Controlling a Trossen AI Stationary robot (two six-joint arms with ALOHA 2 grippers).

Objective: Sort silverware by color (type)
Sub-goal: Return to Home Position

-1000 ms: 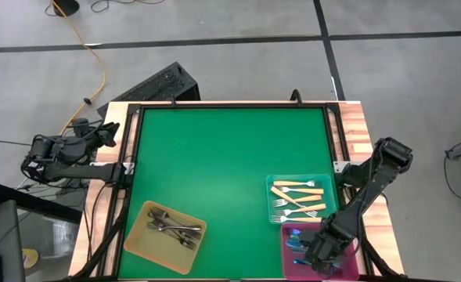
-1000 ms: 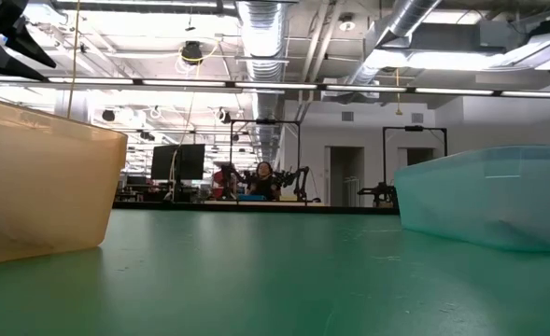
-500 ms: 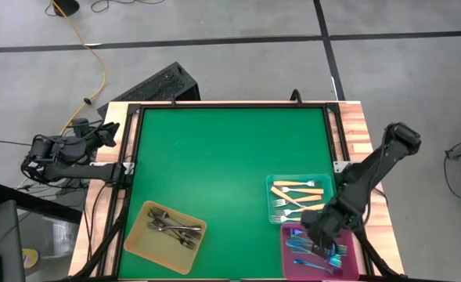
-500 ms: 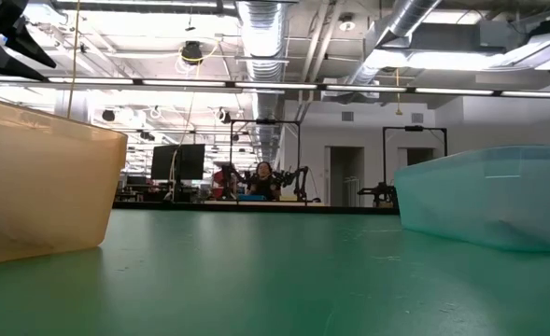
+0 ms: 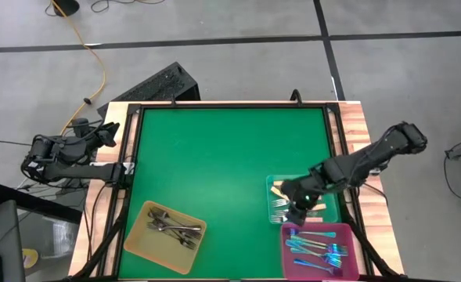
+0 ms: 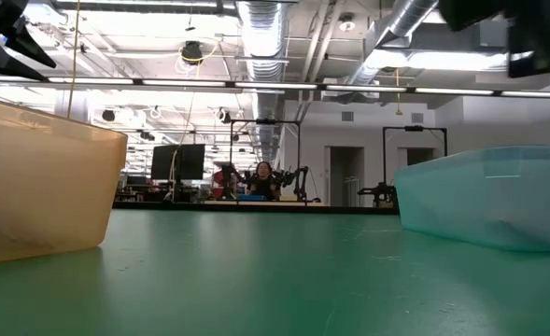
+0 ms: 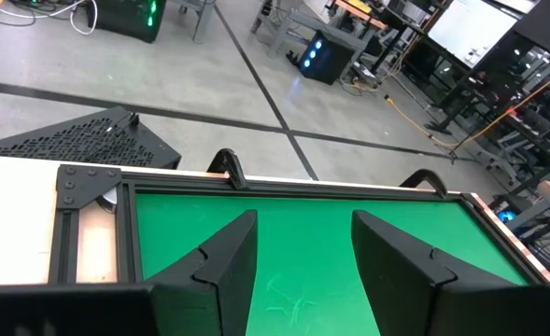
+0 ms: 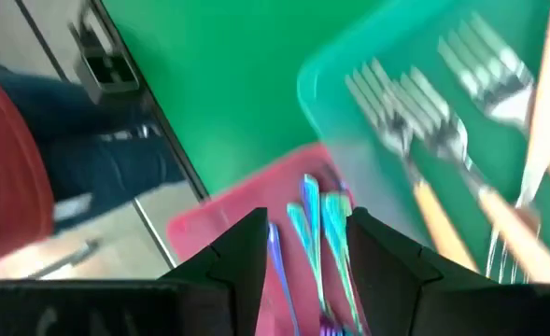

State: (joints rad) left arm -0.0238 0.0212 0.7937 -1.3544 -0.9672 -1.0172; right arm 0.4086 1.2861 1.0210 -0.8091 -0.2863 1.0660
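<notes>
Hovering above the teal tray, the right tool has its fingers parted and holds nothing. Cream-handled forks lie in that tray. Iridescent blue forks lie in the pink tray just beside it. Dark-grey forks lie in the yellow tray. The left tool sits off the left edge of the counter, fingers apart, empty.

right end effector | moved off pink tray to over teal tray | blue forks uncovered
</notes>
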